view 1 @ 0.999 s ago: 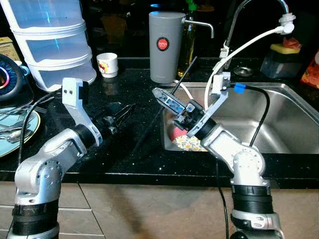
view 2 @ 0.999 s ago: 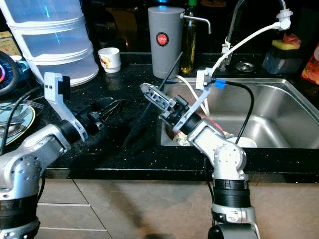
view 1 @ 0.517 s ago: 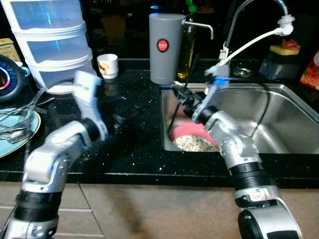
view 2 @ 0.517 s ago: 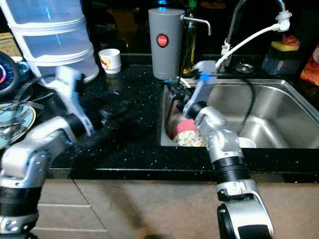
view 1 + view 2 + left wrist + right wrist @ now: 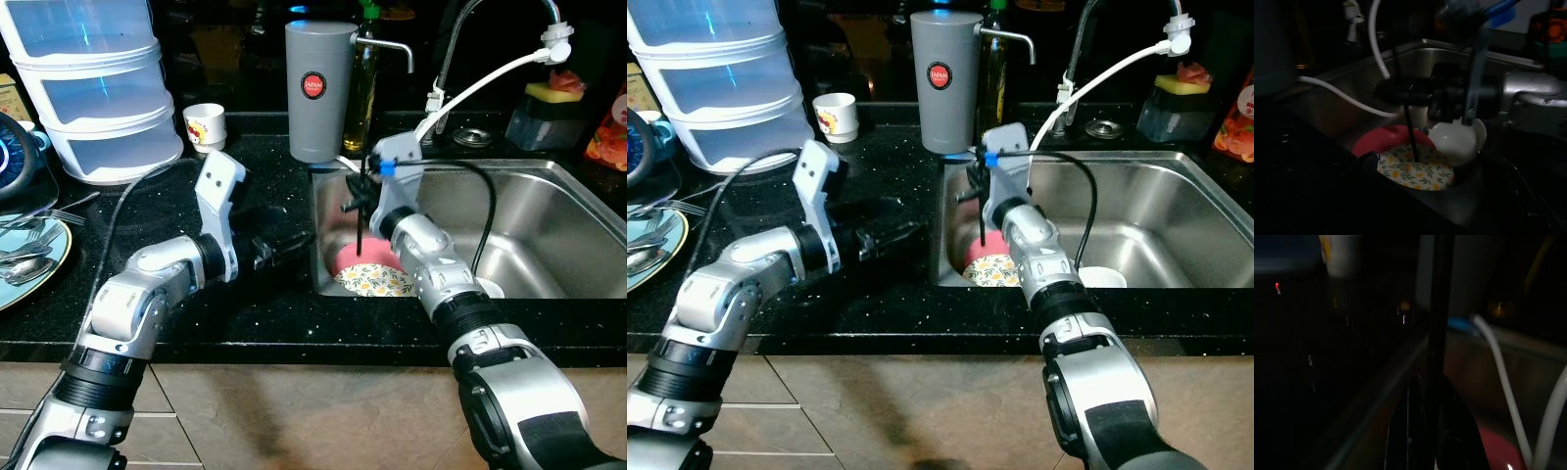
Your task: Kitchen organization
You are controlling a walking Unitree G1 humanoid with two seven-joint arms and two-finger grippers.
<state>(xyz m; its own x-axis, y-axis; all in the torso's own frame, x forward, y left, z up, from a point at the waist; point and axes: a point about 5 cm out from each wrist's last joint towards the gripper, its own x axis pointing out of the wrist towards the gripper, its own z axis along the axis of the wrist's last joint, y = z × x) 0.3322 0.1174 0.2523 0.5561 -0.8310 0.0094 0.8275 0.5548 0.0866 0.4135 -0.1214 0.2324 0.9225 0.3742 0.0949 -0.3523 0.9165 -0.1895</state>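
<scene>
Item: black chopstick [image 5: 361,227], upright, tip hanging above the floral plate [image 5: 372,282] in the sink [image 5: 549,211], directly below my right hand [image 5: 357,196], which is clenched on it. My left wrist view adds a red bowl [image 5: 1382,142] and a white bowl [image 5: 1462,142] beside the plate. Left hand [image 5: 284,245] low over the black worktop [image 5: 255,304], just beside the sink's edge; I cannot tell its grip.

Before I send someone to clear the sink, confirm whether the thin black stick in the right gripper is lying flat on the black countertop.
No: the thin black stick hangs upright from the right gripper, its tip over the floral-patterned plate in the steel sink.
</scene>
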